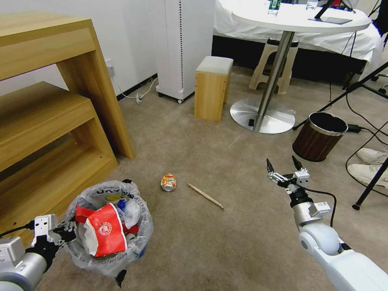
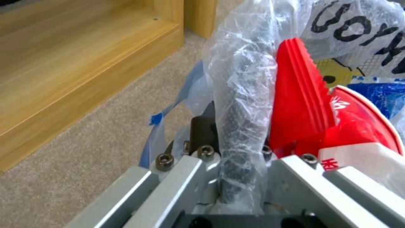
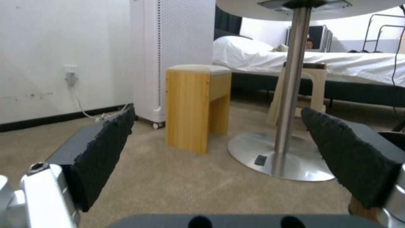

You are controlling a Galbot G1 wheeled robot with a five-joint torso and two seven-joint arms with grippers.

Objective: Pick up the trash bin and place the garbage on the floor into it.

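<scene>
Head view first: trash bin (image 1: 108,226) down at lower left on the beige carpet (image 1: 226,238), right in front of the wooden shelf unit (image 1: 48,121), lined with a clear crinkly bag and already stuffed with a red-and-white paper cup (image 1: 106,234), a red wrapper (image 1: 83,213) and some blue and white bits. Left gripper (image 1: 69,233) clamped on the near-left rim of the bin, fingers pinched tight through the plastic. Left wrist view confirms it: bagged rim (image 2: 240,126) squeezed between the metal fingers (image 2: 181,180), red wrapper (image 2: 302,98) and red cup (image 2: 363,126) just past it inside, black lettering and a yellow mark on the bag behind. Still out on the carpet: crushed orange can (image 1: 168,182) a bit ahead of the bin, and a wooden stick (image 1: 205,196) lying at a slant just to its right, not touching it. Right gripper (image 1: 285,165) hanging in the air over bare carpet at right of centre, well apart from both, jaws spread wide with nothing between them. Right wrist view: same wide gap between the black pads (image 3: 105,152), looking out at a small wooden stool (image 3: 196,107) and the round table's steel base (image 3: 283,155). Brown wood-look bin (image 1: 319,136) standing farther off to the right, near the table base (image 1: 262,115).
</scene>
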